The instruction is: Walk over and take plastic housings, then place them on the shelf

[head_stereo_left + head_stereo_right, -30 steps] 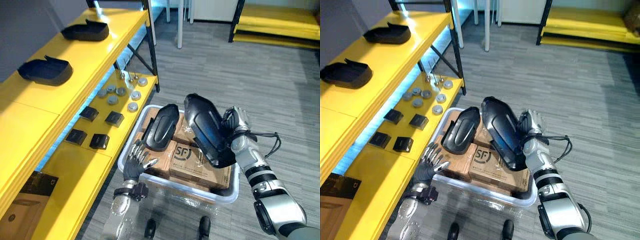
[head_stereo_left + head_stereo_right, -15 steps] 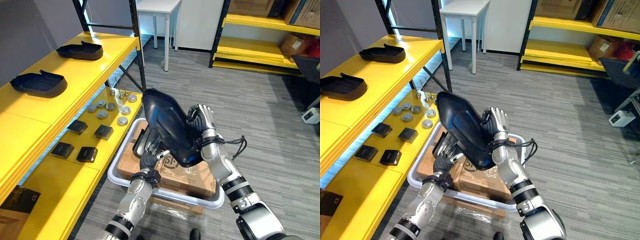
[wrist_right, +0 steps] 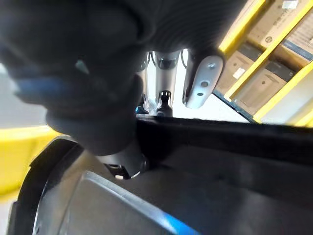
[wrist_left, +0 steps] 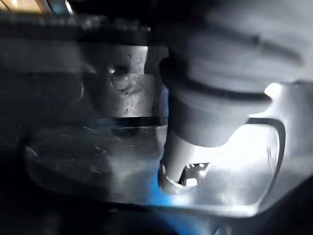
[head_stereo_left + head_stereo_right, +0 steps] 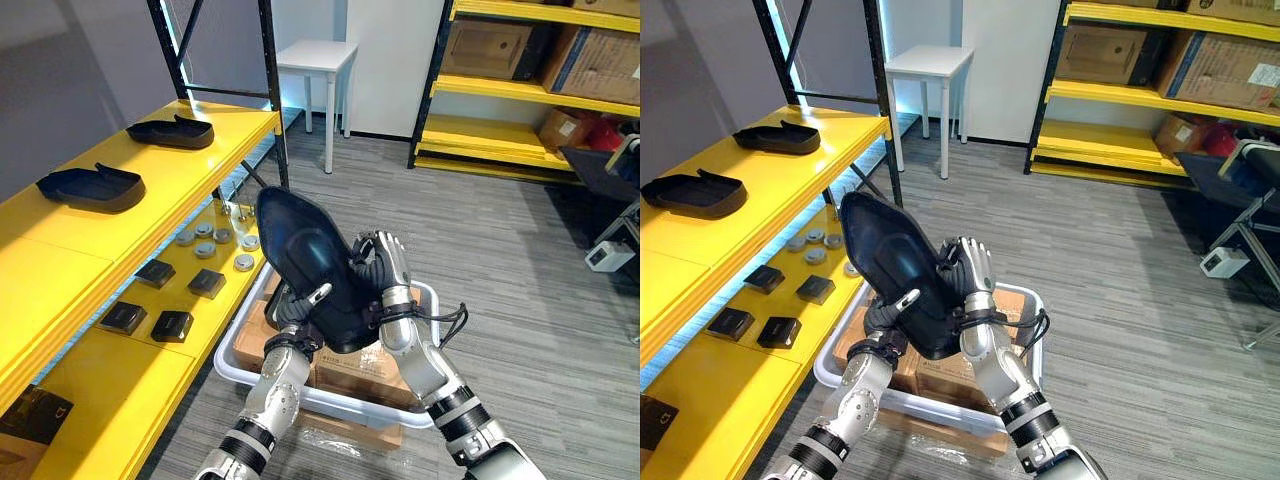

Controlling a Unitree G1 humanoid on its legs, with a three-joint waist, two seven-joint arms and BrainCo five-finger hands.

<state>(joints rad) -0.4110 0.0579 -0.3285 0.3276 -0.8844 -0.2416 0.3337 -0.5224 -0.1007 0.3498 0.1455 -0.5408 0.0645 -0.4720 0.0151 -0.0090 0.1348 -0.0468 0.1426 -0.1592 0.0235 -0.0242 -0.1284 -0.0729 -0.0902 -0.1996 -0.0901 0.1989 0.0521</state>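
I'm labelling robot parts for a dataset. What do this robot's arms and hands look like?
Both arms are silver-grey tubes with black bands at the joints. The left hand and right hand have silver fingers, and a dark ribbed cover over the palm and the thumb side of the hand.

Glossy black plastic housing (image 5: 305, 258), long and curved, tilted in mid-air.
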